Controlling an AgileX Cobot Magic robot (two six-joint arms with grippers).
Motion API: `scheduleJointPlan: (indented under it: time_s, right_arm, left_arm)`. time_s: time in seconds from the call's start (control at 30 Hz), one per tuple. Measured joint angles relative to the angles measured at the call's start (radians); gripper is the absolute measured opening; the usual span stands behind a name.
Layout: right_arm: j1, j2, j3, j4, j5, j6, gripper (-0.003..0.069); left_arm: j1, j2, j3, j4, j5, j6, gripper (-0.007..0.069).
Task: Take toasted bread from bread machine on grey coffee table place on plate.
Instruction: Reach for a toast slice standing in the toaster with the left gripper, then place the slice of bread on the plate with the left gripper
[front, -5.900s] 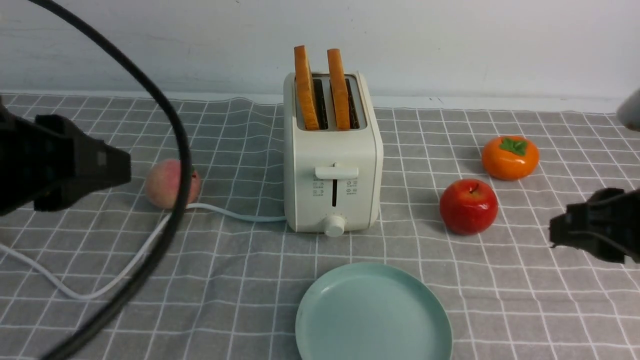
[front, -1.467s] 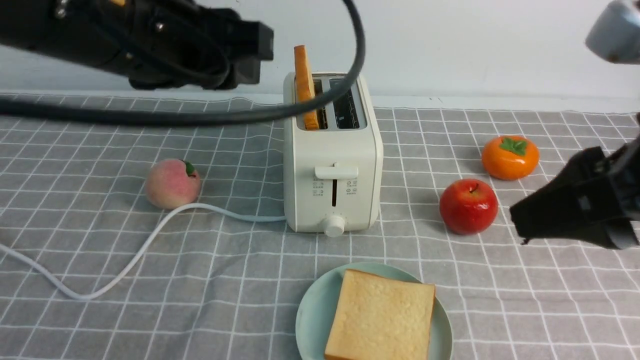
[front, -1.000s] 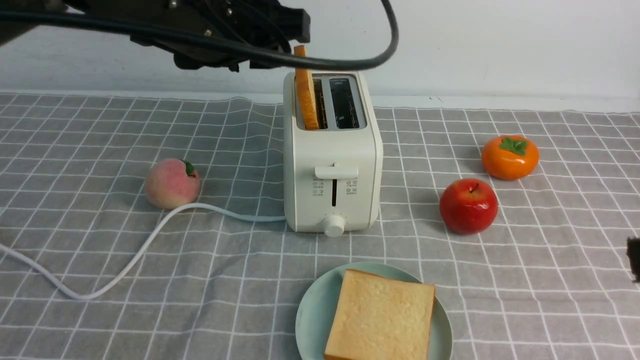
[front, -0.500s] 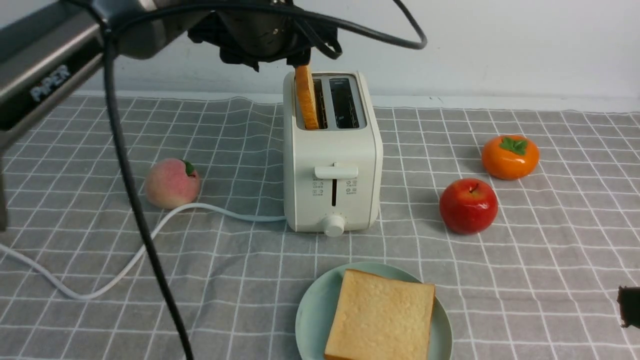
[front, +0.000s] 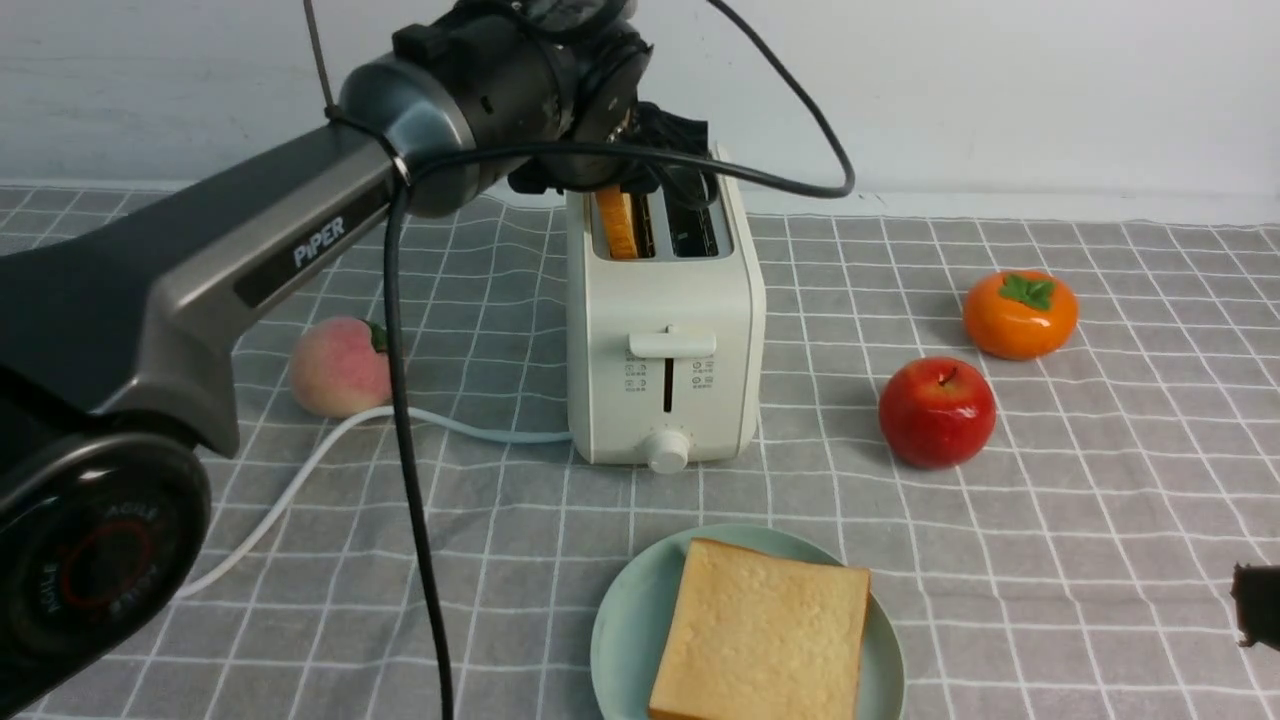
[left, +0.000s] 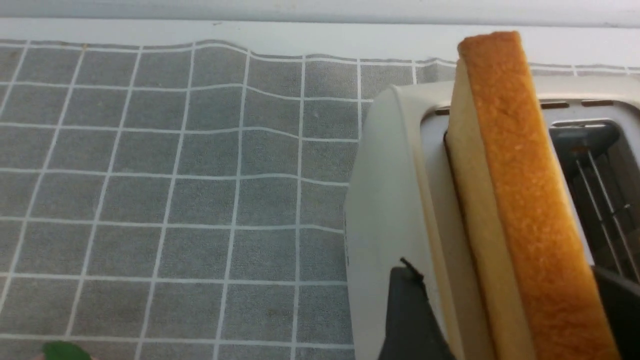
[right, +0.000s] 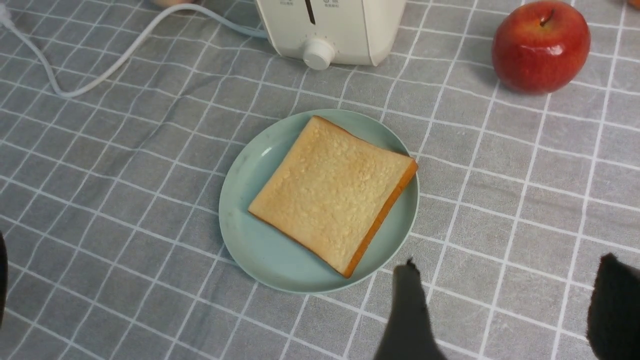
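Note:
The cream bread machine (front: 665, 330) stands mid-table on the grey checked table (front: 1050, 520). One slice of toasted bread (front: 617, 225) stands in its left slot; the right slot is empty. My left gripper (front: 628, 192) is over the slots, open, with a finger on each side of that slice (left: 520, 200); the left wrist view shows a gap between one finger (left: 407, 310) and the bread. A second slice (front: 760, 630) lies flat on the mint-green plate (front: 625, 620) in front. My right gripper (right: 510, 280) is open and empty, raised at the right, beside the plate (right: 240, 210).
A red apple (front: 937, 412) and an orange persimmon (front: 1020, 314) lie right of the toaster. A peach (front: 335, 367) lies left of it, with the white power cord (front: 300, 480) running past. My left arm and its black cable cross the left side.
My left arm has swung in and come down over the toaster, so its open jaws now straddle the standing slice. My right gripper stays raised at the right edge.

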Motion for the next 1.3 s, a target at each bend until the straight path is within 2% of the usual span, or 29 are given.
scheduleJointPlan:
  time_s: [0.1, 0.27, 0.3, 0.33, 0.4, 0.7, 0.87, 0.93, 1.07, 1.1, 1.13, 1.17, 1.2, 1.3]
  right_arm:
    - [0.0, 0.001, 0.0, 0.0, -0.003, 0.0, 0.0459]
    - [0.0, 0.001, 0.0, 0.0, -0.035, 0.0, 0.0455]
    - [0.0, 0.001, 0.0, 0.0, -0.036, 0.0, 0.0455]
    - [0.0, 0.001, 0.0, -0.004, -0.039, 0.0, 0.0451]
    - [0.0, 0.001, 0.0, -0.01, -0.042, 0.0, 0.0446]
    - [0.0, 0.002, 0.0, -0.037, -0.045, 0.0, 0.0402]
    - [0.0, 0.002, 0.0, -0.04, -0.05, 0.003, 0.0348]
    - [0.0, 0.002, 0.0, -0.043, -0.055, 0.003, 0.0327]
    - [0.0, 0.002, 0.0, -0.043, -0.057, 0.003, 0.0295]
    - [0.0, 0.002, 0.0, -0.037, -0.057, 0.003, 0.0279]
    - [0.0, 0.002, 0.0, -0.036, -0.057, 0.003, 0.0274]
    - [0.0, 0.002, 0.0, -0.029, -0.057, 0.003, 0.0253]
    - [0.0, 0.002, 0.0, -0.027, -0.057, 0.003, 0.0248]
    - [0.0, 0.002, 0.0, -0.024, -0.057, 0.003, 0.0229]
  left_arm:
    - [0.0, 0.0, 0.0, 0.006, -0.006, 0.0, 0.0376]
    - [0.0, -0.002, 0.0, 0.005, -0.014, 0.0, 0.0203]
    - [0.0, -0.003, 0.0, 0.003, -0.014, 0.0, 0.0203]
    - [0.0, -0.008, 0.0, -0.002, -0.014, 0.0, 0.0139]
    - [-0.001, -0.021, -0.002, -0.004, -0.012, 0.004, 0.0088]
    - [-0.001, -0.186, -0.017, 0.001, 0.12, 0.059, 0.0083]
    - [-0.001, -0.358, -0.022, -0.002, 0.388, 0.234, 0.0083]
    - [-0.001, -0.407, -0.009, -0.018, 0.438, 0.275, 0.0083]
    - [0.001, -0.481, 0.082, -0.1, 0.456, 0.323, 0.0083]
    - [0.0, -0.506, 0.143, -0.188, 0.456, 0.368, 0.0083]
    - [0.0, -0.506, 0.151, -0.201, 0.456, 0.374, 0.0083]
    - [0.0, -0.516, 0.231, -0.328, 0.452, 0.434, 0.0083]
    - [0.0, -0.517, 0.249, -0.345, 0.45, 0.449, 0.0083]
    - [0.0, -0.506, 0.417, -0.662, 0.365, 0.639, 0.0083]
